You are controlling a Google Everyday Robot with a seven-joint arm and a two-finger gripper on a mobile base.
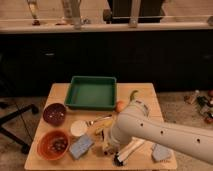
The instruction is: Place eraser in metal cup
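My gripper (120,156) hangs from the white arm (150,132) and points down at the front middle of the wooden table (60,92). The arm covers the table's middle and right front. No shiny metal cup shows; it is hidden or out of view. I cannot pick out the eraser with certainty; a small pale object (107,149) lies just left of the gripper. A white round cup (78,128) stands left of the arm.
A green tray (92,93) sits at the back. A dark red-brown bowl (54,113) and an orange bowl (52,144) are at the left. A blue-grey sponge (81,146), a yellow item (101,131), an orange fruit (120,106), a green pepper (133,95) and a grey cloth (161,152) lie around the arm.
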